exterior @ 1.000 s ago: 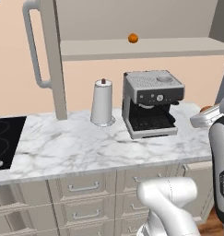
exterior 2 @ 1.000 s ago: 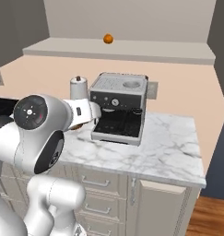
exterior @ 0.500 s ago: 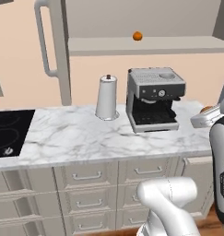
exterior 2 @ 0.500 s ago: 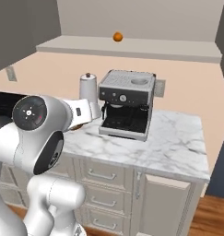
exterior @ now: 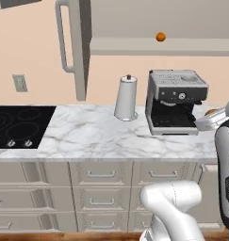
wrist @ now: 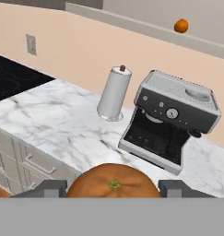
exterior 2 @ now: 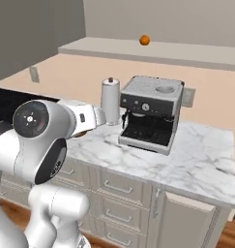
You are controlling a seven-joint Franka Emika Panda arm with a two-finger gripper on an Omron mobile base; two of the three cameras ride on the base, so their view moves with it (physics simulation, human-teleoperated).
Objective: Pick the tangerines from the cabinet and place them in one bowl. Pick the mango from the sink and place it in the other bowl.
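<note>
Marble counter (exterior: 102, 134) runs across the kitchen, peach wall behind, drawers below. On it: coffee machine (exterior: 175, 101), paper towel roll (exterior: 126, 97) just left of it, and a black cooktop (exterior: 19, 124) at the far left end. Wall outlet (exterior: 19, 83) sits above the cooktop.

Cabinet door (exterior: 80, 47) stands open, its curved bar handle (exterior: 64, 37) facing the camera in the left base view. Shelf (exterior: 163, 46) extends right from it above the coffee machine. One tangerine (exterior: 160, 36) sits on that shelf, well above the machine; same fruit shows in the right base view (exterior 2: 144, 40) and the hand view (wrist: 180, 26).

Gripper (wrist: 113, 188) is seen from the hand view with its two dark tips at either side of a second tangerine (wrist: 113, 180), which fills the space between them, stem dimple facing the camera. Fingers look clamped on it, touching both sides. In the left base view a sliver of orange (exterior: 210, 112) shows at the hand by the right edge, beside the coffee machine. In the right base view the hand is mostly hidden behind the arm's big joint, held over the counter's front edge, left of the machine.

Another orange patch at the hand view's lower left corner; cannot tell what it is.
</note>
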